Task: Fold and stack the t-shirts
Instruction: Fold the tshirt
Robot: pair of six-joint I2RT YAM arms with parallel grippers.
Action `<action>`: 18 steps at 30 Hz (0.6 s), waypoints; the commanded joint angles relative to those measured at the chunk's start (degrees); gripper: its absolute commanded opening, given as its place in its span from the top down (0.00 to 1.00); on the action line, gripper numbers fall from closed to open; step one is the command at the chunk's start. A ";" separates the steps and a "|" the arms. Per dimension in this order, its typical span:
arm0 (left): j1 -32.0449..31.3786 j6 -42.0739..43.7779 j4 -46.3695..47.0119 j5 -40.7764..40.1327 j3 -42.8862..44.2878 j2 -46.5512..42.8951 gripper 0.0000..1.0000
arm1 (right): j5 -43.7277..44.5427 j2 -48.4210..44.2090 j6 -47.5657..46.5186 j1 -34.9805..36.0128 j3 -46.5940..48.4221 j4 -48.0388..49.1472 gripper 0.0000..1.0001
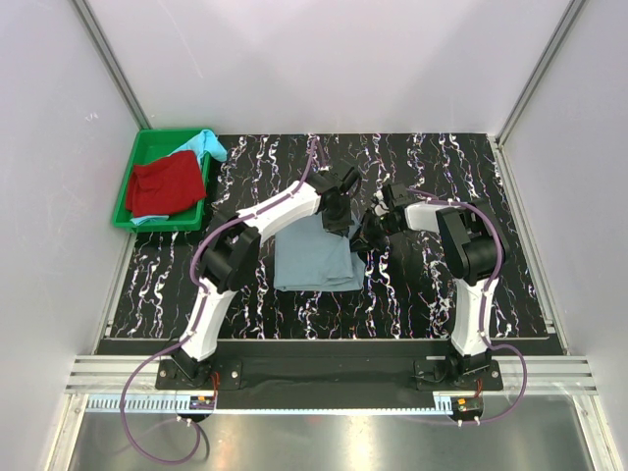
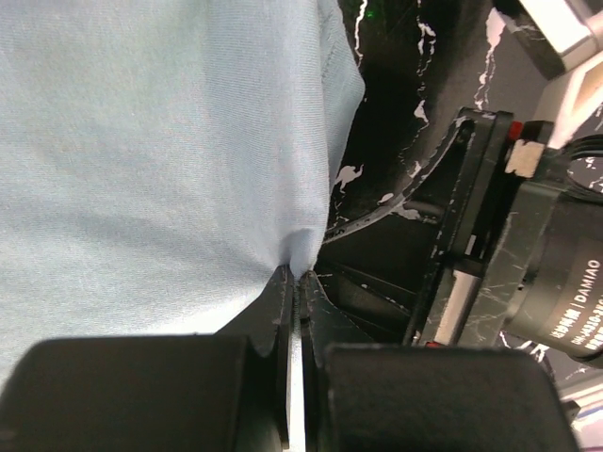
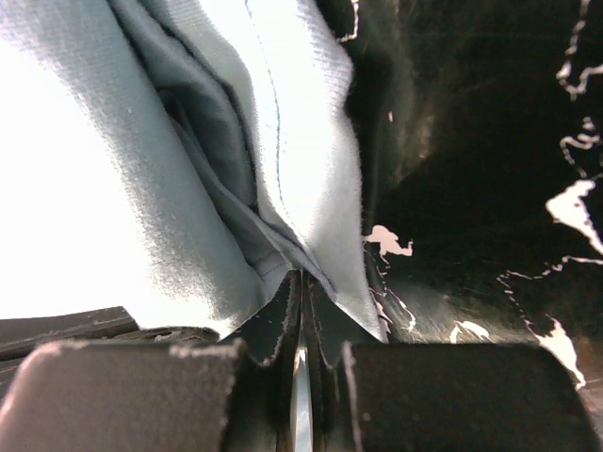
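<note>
The dusty grey-blue t-shirt (image 1: 312, 260) lay folded into a smooth rectangle near the middle of the marbled black table (image 1: 432, 294). At its far right edge, the left gripper (image 2: 297, 282) pinched the hem with its jaws tight together. Beside it, the right gripper (image 3: 301, 282) clamped bunched layers. Far left, the red t-shirt (image 1: 165, 186) lay crumpled over the light turquoise t-shirt (image 1: 208, 144) in the green tray (image 1: 157, 145).
</note>
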 commanded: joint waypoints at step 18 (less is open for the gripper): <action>2.93 6.44 9.29 9.95 -10.12 -16.85 0.58 | 4.84 -15.59 -13.51 -9.43 -2.55 -17.79 0.66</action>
